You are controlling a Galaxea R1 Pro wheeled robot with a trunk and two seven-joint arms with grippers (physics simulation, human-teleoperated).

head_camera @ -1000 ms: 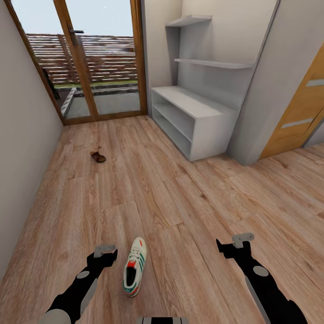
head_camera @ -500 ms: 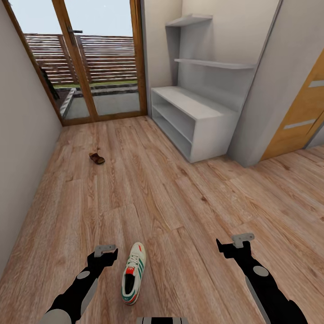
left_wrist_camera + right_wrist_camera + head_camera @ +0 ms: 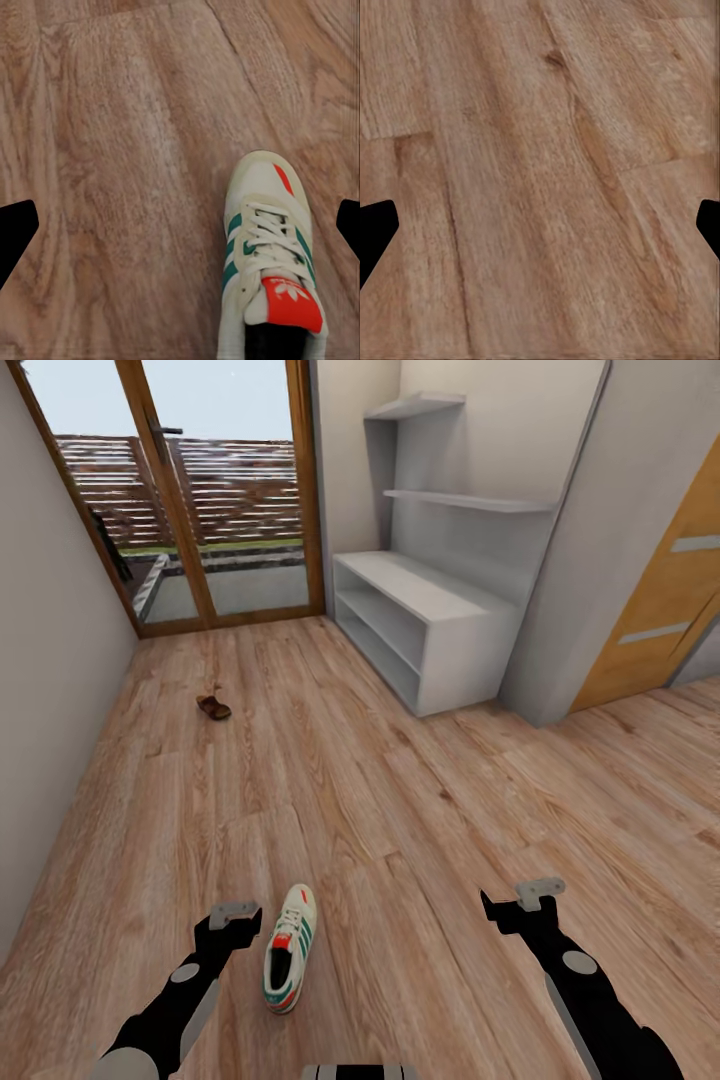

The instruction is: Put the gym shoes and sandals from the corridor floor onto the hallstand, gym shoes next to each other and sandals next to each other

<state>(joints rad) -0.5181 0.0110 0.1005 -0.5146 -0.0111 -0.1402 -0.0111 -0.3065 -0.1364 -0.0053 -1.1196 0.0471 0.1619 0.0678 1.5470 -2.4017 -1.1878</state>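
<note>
Head view shows one sneaker (image 3: 283, 952) on the floor (image 3: 400, 810) just beside the left gripper (image 3: 232, 916), both jaws released and empty, so a descent off-centre could push it away instead of grasping.

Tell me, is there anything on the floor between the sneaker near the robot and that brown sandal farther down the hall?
No. In the head view, only bare wood planks stretch between the sneaker and the sandal.
</note>
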